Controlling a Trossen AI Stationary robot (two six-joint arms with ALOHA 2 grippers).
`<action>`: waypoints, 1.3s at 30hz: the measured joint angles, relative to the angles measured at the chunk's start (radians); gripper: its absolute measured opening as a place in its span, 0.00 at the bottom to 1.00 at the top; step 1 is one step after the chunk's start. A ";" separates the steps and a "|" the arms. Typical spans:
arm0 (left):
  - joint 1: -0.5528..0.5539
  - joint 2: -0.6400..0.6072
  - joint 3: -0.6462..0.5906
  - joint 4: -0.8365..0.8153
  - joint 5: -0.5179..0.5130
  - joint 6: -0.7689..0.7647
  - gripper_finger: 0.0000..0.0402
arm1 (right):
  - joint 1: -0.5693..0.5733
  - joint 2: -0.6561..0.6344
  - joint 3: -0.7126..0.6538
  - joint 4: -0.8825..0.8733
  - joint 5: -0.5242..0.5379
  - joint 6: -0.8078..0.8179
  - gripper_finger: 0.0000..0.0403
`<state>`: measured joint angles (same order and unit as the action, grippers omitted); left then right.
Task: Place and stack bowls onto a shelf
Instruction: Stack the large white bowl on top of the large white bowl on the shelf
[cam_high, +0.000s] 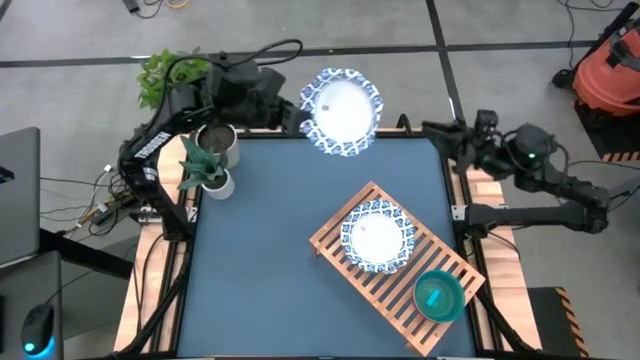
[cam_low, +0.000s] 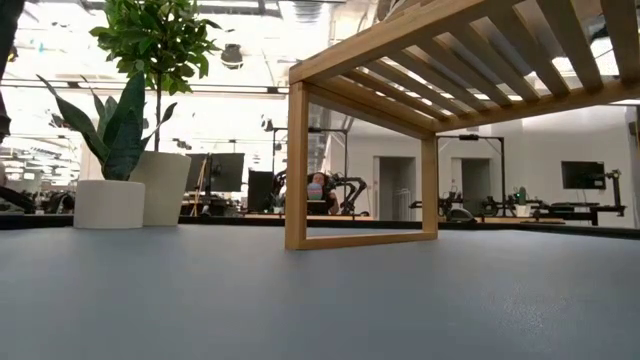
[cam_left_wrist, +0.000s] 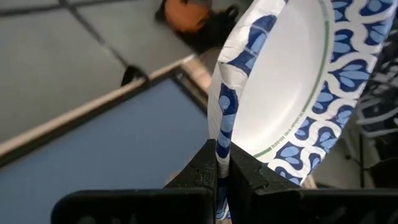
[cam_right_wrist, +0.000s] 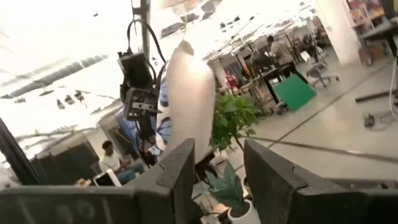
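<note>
My left gripper is shut on a wide white bowl with a blue patterned rim, held in the air over the table's far edge. The right wrist view sees that bowl edge-on. A second blue-rimmed white bowl sits on the light-wood slatted shelf, and a teal bowl sits at the shelf's near right end. From the low view the shelf stands on its leg frame. My right gripper hovers open at the table's far right corner. The magenta and orange-red bowls are out of view. My left gripper pinches the bowl's patterned rim between its two fingers, one finger on the inner side and one on the outer. The fingers reach it at a downward slant from the table's left side. The bowl is lifted clear, its hollow facing up in the high view.
Two plant pots stand at the table's far left corner, under the left arm; the low view shows them too. Bare blue tabletop lies left of the shelf. A laptop sits off the table's left side.
</note>
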<state>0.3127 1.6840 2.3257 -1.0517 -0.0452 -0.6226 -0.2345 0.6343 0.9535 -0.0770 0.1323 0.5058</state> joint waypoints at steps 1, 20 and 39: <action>-0.008 0.003 0.000 0.024 -0.012 0.009 0.00 | 0.005 0.018 0.000 0.040 -0.003 -0.019 0.41; -0.079 0.079 -0.001 0.183 -0.345 0.200 0.00 | -0.048 0.323 -0.003 0.345 0.007 -0.099 0.63; -0.077 0.104 -0.001 0.180 -0.363 0.225 0.00 | -0.075 0.348 -0.003 0.352 0.149 -0.096 0.10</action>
<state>0.2352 1.7878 2.3245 -0.8719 -0.4086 -0.3979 -0.3092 0.9826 0.9508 0.2754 0.2815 0.4102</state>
